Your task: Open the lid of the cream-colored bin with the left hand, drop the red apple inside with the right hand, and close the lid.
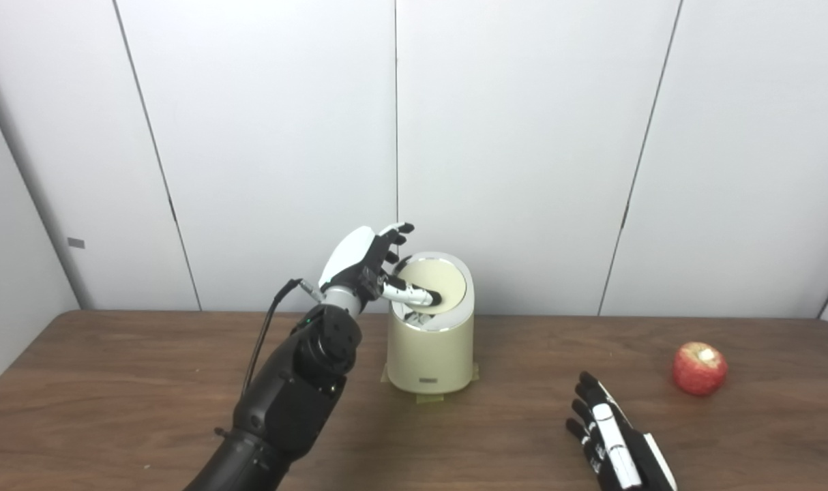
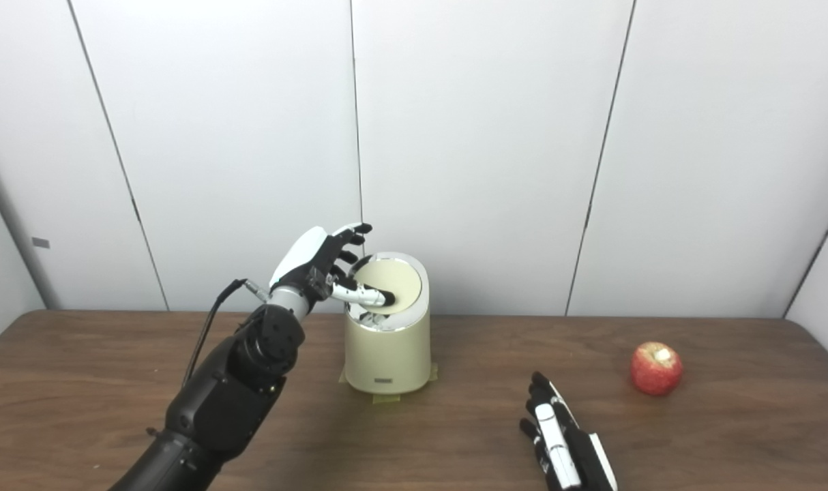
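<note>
1. Cream-colored bin (image 1: 430, 351) sits mid-frame on the counter (image 1: 114, 382); left robot hand (image 1: 370, 262), fingers spread, thumb pressing its tilted lid (image 1: 438, 283).
2. Red apple (image 1: 699, 368) lies far right; right robot hand (image 1: 615, 443) rests released, lower right.

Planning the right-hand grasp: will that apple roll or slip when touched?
The apple looks round and sits free on the table, so a nudge probably rolls it. Its skin looks smooth, perhaps slippery. It seems rigid, so the right hand can likely enclose it firmly.
</note>
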Controlling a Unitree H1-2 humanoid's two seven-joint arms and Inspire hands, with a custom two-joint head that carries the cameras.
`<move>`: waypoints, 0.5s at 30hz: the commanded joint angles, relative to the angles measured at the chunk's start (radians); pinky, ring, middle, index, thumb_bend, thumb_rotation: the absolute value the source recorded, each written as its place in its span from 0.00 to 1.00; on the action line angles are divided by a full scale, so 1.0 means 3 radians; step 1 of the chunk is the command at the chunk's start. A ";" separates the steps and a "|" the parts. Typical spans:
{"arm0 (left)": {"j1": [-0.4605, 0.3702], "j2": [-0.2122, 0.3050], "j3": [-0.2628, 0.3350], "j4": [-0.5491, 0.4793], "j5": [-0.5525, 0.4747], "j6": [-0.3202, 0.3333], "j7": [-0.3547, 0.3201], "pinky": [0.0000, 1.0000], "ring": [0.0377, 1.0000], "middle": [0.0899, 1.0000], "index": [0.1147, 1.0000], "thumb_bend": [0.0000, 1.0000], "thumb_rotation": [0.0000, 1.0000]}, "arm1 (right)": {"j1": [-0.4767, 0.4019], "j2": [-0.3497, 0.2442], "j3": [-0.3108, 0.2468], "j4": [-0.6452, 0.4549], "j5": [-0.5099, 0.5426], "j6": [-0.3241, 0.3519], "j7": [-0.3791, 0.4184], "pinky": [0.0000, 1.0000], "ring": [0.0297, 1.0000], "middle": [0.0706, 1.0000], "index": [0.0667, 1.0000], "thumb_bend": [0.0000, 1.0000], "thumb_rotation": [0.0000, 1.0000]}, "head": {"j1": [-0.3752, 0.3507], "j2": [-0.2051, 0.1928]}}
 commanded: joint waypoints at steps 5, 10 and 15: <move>-0.0223 0.0131 -0.0165 -0.0090 0.0346 -0.0098 -0.0009 0.80 0.88 0.89 0.90 0.85 0.00 | -0.0131 0.0007 0.0000 -0.0086 0.0041 -0.0157 0.0036 0.93 0.97 0.95 0.90 0.52 0.75 | -0.0008 -0.0004; -0.0241 0.0182 -0.0278 -0.0099 0.0494 -0.0105 -0.0111 0.78 0.89 0.91 0.91 0.86 0.00 | -0.0136 0.0003 0.0009 -0.0091 0.0037 -0.0182 0.0047 0.93 0.96 0.95 0.91 0.52 0.75 | -0.0015 -0.0005; -0.0250 0.0197 -0.0385 -0.0083 0.0699 -0.0036 -0.0183 0.80 0.88 0.91 0.92 0.88 0.00 | -0.0142 0.0001 -0.0003 -0.0084 0.0060 -0.0191 0.0055 0.94 0.96 0.95 0.91 0.53 0.75 | -0.0018 -0.0003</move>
